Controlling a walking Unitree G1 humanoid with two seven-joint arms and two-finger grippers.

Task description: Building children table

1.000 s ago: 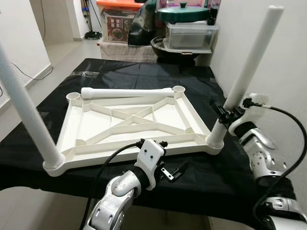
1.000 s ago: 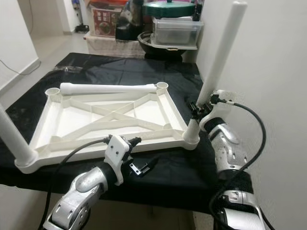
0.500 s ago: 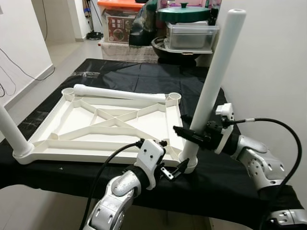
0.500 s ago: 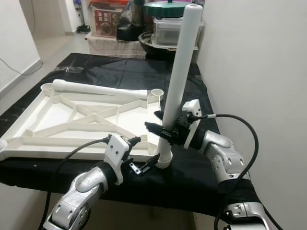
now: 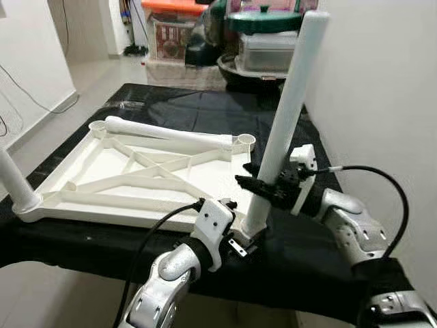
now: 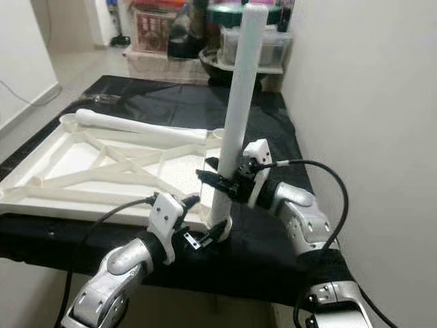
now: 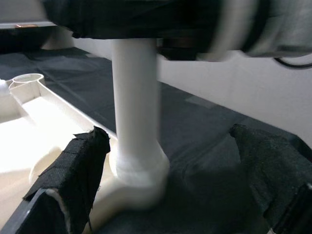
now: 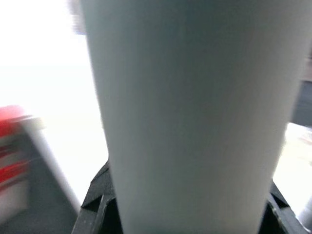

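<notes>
The white tabletop (image 5: 136, 181) lies upside down on the black-covered table (image 5: 205, 109). A white leg (image 5: 287, 102) stands upright in its near right corner socket. My right gripper (image 5: 256, 186) is shut on this leg low down, and the leg (image 8: 190, 112) shows between its black fingers (image 8: 97, 200). My left gripper (image 5: 240, 246) is open at the table's front edge, its fingers (image 7: 78, 165) on either side of the leg's base (image 7: 139, 165) without touching it. A second leg (image 5: 12, 181) stands in the near left corner. A loose leg (image 5: 167, 133) lies along the tabletop's far side.
A white wall (image 5: 382, 102) runs close along the right. Beyond the table's far end are a clear plastic box (image 5: 270, 51), a green-lidded pot (image 5: 263, 19) and cartons (image 5: 171, 34). Open floor (image 5: 82, 82) lies to the left.
My right gripper has swung left and toward me with the upright leg. The whole tabletop slid left with it, and its near left leg is now at the picture's edge. The left gripper stayed put.
</notes>
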